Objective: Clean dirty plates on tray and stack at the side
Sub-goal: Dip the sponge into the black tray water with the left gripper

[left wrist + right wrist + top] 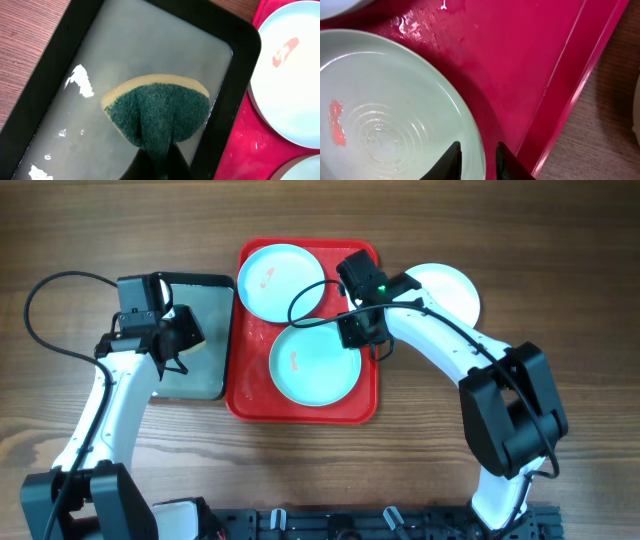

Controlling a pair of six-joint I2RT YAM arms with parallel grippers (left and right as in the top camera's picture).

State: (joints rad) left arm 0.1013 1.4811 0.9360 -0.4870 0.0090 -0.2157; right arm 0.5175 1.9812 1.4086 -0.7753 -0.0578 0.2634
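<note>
1. A slip is judged the chief risk. The light teal round shallow plate (395,115) is approached only at its thin rim, and the bright red rectangular plastic tray (530,60) shows a wet sheen. With so little purchase, the plate may tilt and drop back.
2. A knock is also possible. The white round plate with a pale teal rim (280,278) lies just beside it on the tray and could be struck if the teal plate is dragged.
3. The right gripper (477,159) is found with its fingers apart, astride the teal plate's rim. One finger is inside the bowl and one is over the tray floor. Contact cannot be confirmed from this angle.
4. The reddish smear (337,127) lies across the bowl, well apart from those fingers.
5. The left gripper (156,167) is clamped on a green scouring sponge with yellow backing (160,110). It is held over the black-rimmed grey tray (45,75), well apart from the teal plate.
6. A third white plate (450,292) is seen on the table, right of the red tray.
</note>
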